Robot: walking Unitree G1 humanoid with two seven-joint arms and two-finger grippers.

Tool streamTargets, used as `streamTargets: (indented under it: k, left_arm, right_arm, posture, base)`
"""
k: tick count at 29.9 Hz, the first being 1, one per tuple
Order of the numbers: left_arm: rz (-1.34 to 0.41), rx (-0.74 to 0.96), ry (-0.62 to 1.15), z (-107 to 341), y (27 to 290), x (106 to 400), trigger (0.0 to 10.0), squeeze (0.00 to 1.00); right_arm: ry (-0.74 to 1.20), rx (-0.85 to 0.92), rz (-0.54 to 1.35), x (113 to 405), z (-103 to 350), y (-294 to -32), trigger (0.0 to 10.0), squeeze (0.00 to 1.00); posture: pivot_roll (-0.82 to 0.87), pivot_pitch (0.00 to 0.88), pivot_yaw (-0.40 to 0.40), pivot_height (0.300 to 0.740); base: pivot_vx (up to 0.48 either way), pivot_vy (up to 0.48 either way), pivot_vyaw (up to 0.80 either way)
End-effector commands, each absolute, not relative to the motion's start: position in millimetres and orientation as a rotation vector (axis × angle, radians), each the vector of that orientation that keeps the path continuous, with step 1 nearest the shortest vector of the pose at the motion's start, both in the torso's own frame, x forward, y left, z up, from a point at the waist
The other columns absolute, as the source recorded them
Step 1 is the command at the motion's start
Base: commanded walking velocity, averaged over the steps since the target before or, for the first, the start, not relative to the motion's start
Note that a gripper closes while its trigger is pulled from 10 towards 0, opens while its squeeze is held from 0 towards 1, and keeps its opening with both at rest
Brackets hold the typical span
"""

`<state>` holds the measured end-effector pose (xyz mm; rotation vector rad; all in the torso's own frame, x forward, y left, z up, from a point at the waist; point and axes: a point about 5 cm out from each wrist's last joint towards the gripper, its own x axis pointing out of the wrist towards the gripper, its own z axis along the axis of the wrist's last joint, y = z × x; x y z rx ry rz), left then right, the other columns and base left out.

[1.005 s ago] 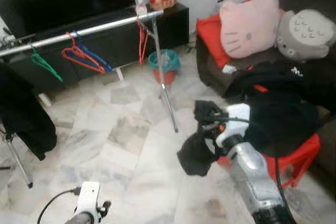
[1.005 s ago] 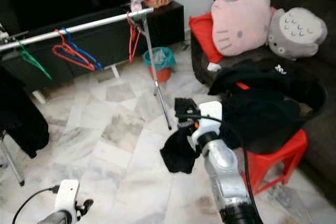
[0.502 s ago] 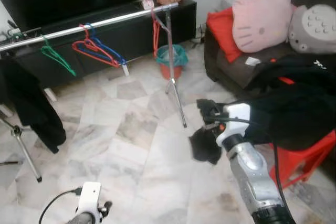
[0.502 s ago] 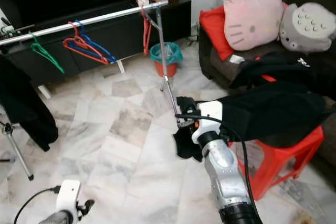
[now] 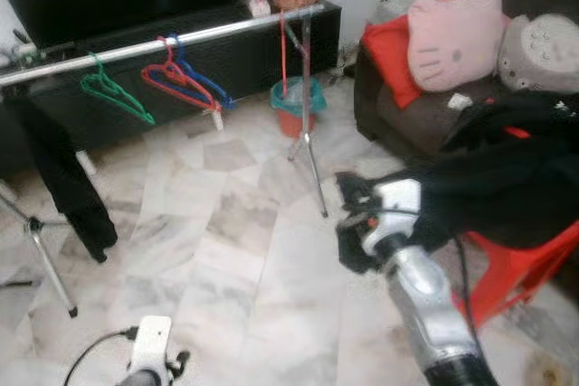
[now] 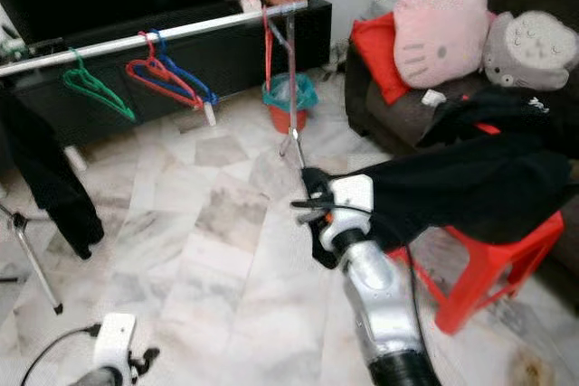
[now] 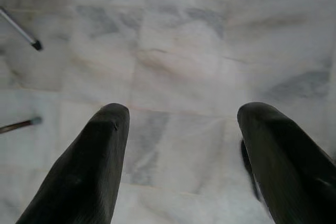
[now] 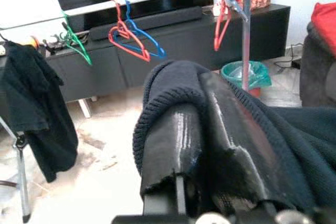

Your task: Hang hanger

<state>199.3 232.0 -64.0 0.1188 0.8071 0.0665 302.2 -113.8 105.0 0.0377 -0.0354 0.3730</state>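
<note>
A silver clothes rail [image 5: 163, 42] crosses the back, carrying a green hanger [image 5: 113, 97], a red hanger [image 5: 172, 79], a blue hanger [image 5: 206, 83] and another red hanger [image 5: 285, 38] at its far end. My right gripper [image 5: 351, 214] is shut on a black knit garment [image 5: 507, 192], which stretches from the gripper back to the red stool [image 5: 516, 264]. In the right wrist view the knit cloth [image 8: 173, 82] wraps over the fingers [image 8: 173, 150]. My left gripper [image 7: 181, 124] hangs open above the marble floor, with its wrist [image 5: 149, 345] low at the left.
A black garment [image 5: 68, 178] hangs from the rail's left end. The rail's stand leg [image 5: 315, 169] and a teal bin [image 5: 294, 101] stand ahead. A dark sofa [image 5: 407, 124] with a pink pillow [image 5: 452, 33] and a grey plush [image 5: 543, 51] is on the right.
The head view has swung, so the rail sits further right. The cloth that hung in a lump below my right gripper is now drawn taut towards the stool.
</note>
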Motion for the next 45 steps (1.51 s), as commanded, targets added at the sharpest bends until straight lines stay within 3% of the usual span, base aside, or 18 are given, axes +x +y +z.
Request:
streamTargets:
  k: [1,13,28,45]
  left_arm:
    - [0.074,0.110,0.812,-65,232,198,10.0,0.00]
    - [0.075,0.112,0.812,-65,234,198,10.0,0.00]
    - [0.087,0.113,0.809,-65,234,198,10.0,0.00]
    - [0.090,0.099,0.719,-60,233,199,10.0,0.00]
  right_arm:
    - [-0.062,0.026,0.372,304,111,-116,10.0,0.00]
    - [-0.048,0.017,0.365,304,107,-116,10.0,0.00]
    - [-0.027,-0.022,0.369,303,101,-117,10.0,0.00]
    - [0.038,-0.082,0.385,305,89,-123,10.0,0.00]
  posture:
    - [-0.13,0.000,0.109,0.740]
    - [-0.12,0.000,0.112,0.740]
    - [-0.12,0.000,0.107,0.740]
    - [-0.12,0.000,0.103,0.740]
  base:
    - [0.000,0.266,0.00]
    - [0.000,0.265,0.00]
    - [0.000,0.000,0.00]
    - [0.000,0.000,0.48]
